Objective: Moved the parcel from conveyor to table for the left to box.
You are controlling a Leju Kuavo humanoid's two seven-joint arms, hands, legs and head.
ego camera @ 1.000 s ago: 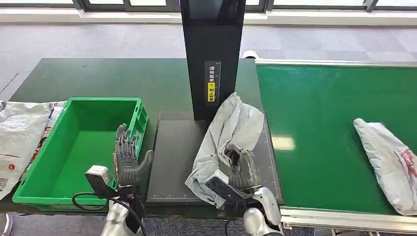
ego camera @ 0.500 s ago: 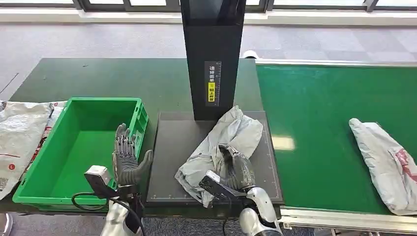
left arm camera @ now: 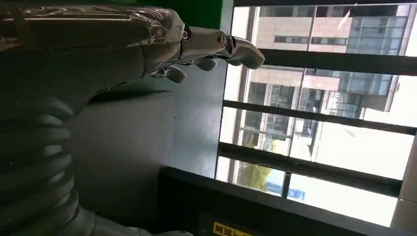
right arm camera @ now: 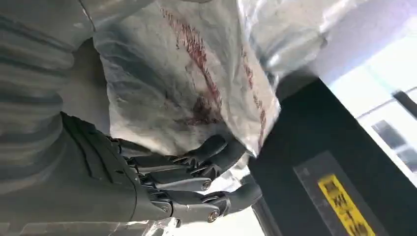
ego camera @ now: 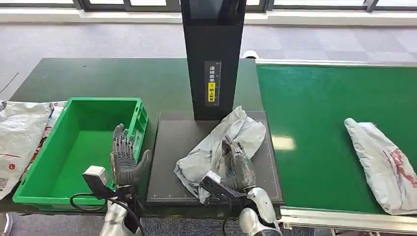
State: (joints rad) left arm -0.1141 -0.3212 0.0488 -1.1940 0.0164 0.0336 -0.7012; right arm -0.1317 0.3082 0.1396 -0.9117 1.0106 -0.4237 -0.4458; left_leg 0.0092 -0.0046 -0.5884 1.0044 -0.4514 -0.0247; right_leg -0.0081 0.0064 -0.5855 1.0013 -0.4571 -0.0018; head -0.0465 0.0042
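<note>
The grey parcel (ego camera: 199, 160) lies crumpled on the dark platform (ego camera: 169, 147) at the foot of the black column. My right hand (ego camera: 235, 164) rests on its near right part with the fingers stretched out along it. In the right wrist view the fingers (right arm camera: 196, 184) lie fairly straight against the parcel (right arm camera: 187, 73), whose red print shows. My left hand (ego camera: 125, 160) stands upright with spread fingers and holds nothing, at the near right corner of the green bin (ego camera: 103, 101). The left wrist view shows that hand (left arm camera: 147, 44) open in the air.
The black column (ego camera: 212, 54) with a yellow label rises behind the platform. A second grey parcel (ego camera: 381, 162) lies on the green conveyor (ego camera: 314, 108) at the right. White bags (ego camera: 19, 132) lie left of the bin on the dark green table.
The right hand lowered the parcel from upright to flat on the platform and its fingers straightened. The parcel on the conveyor drifted left. The left hand barely moved.
</note>
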